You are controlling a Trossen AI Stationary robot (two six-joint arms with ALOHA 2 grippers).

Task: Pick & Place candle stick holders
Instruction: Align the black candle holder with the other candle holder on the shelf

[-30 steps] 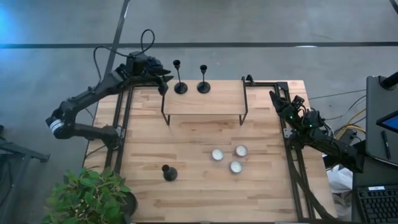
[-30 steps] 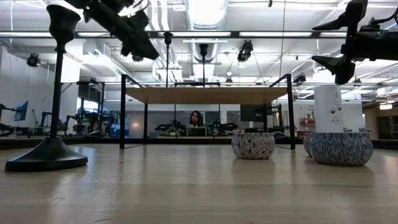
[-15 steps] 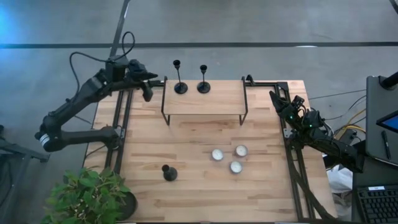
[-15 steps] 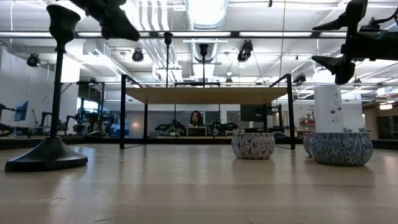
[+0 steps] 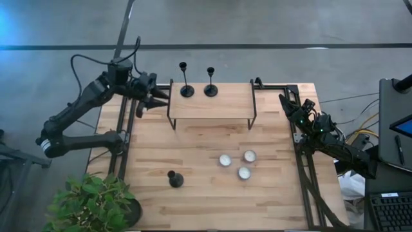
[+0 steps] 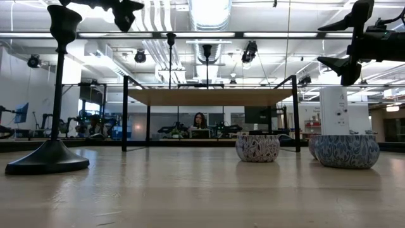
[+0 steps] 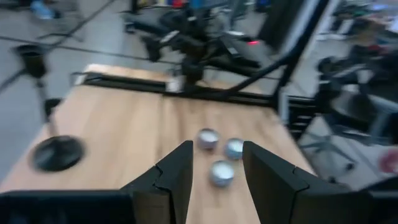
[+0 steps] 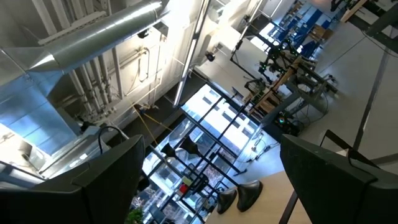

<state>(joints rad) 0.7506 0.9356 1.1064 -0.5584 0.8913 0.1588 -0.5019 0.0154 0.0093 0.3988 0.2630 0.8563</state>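
Observation:
Two black candle stick holders (image 5: 187, 89) (image 5: 210, 88) stand on their round bases on the far edge of a raised wooden shelf (image 5: 212, 106). A third holder (image 5: 174, 179) stands on the table near the front left; it also shows in the low view (image 6: 54, 126). My left gripper (image 5: 154, 101) hovers open by the shelf's left end, with nothing between its fingers (image 7: 217, 180). My right gripper (image 5: 285, 98) waits open (image 8: 211, 180) high at the table's right side.
Three small tealight candles (image 5: 224, 160) (image 5: 249, 156) (image 5: 243, 173) sit on the table right of the middle. The shelf stands on black metal legs (image 6: 124, 114). A potted plant (image 5: 96, 203) stands at the near left corner. Bare wood lies between the shelf and the lone holder.
My left gripper has moved along the shelf's left end toward the table's near edge and risen a little. Its wrist has swung round, so the fingers now point across the table toward the tealights. The holders have not moved.

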